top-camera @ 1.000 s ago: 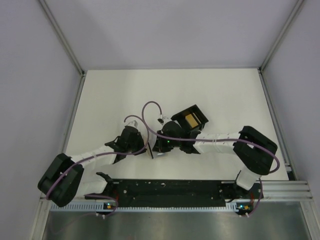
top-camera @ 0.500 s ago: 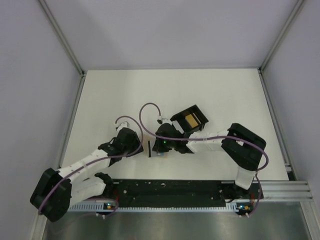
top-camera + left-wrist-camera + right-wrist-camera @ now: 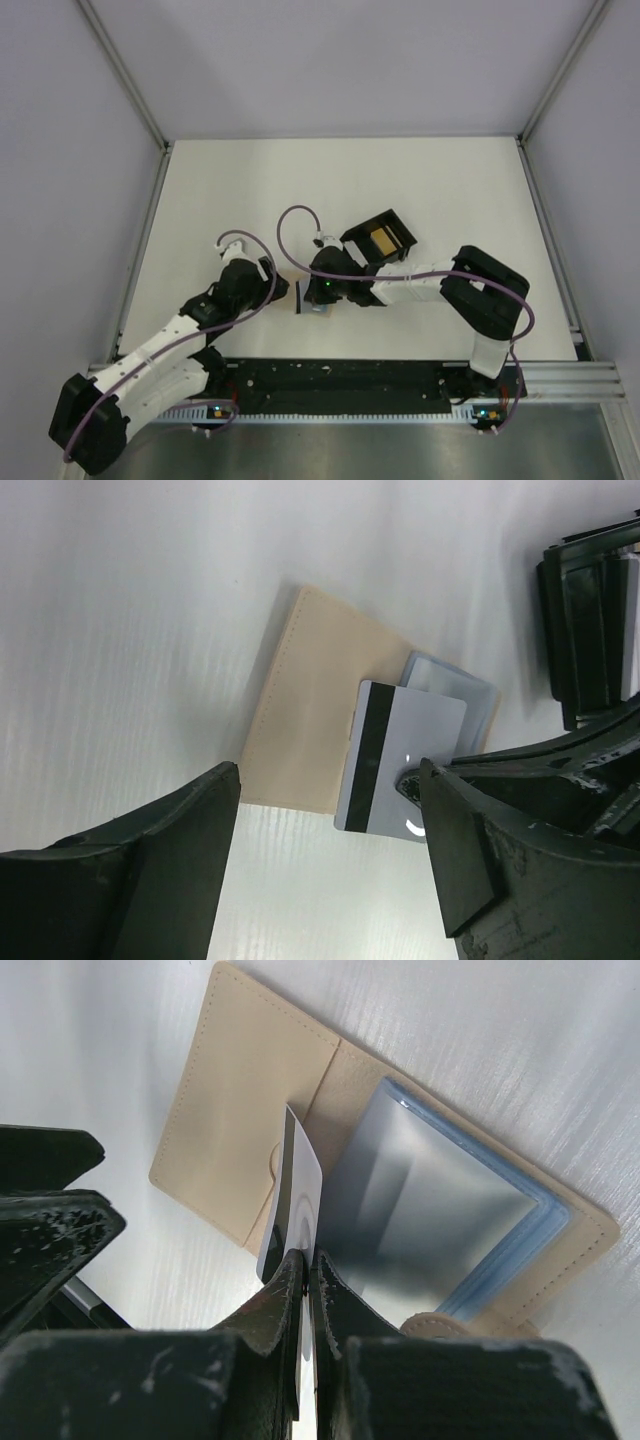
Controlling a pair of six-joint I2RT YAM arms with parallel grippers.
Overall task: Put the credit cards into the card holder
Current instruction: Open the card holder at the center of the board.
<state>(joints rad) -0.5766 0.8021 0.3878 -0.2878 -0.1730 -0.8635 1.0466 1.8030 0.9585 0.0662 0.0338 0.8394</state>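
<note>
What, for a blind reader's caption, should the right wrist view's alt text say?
The right gripper pinches a card on edge, its tip at the pocket slot of an open tan holder lying on a white table. A bluish rectangle lies on the holder's other half.

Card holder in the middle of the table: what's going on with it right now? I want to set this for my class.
The right claw pinches a grey striped card on edge over the open tan card holder, its tip at a pocket's mouth, not clearly inside. Clear, bluish plastic sleeves lie on the holder's other half. The left claw is open beside the holder, holding nothing. A yellow-orange card sits in the black tray.
</note>
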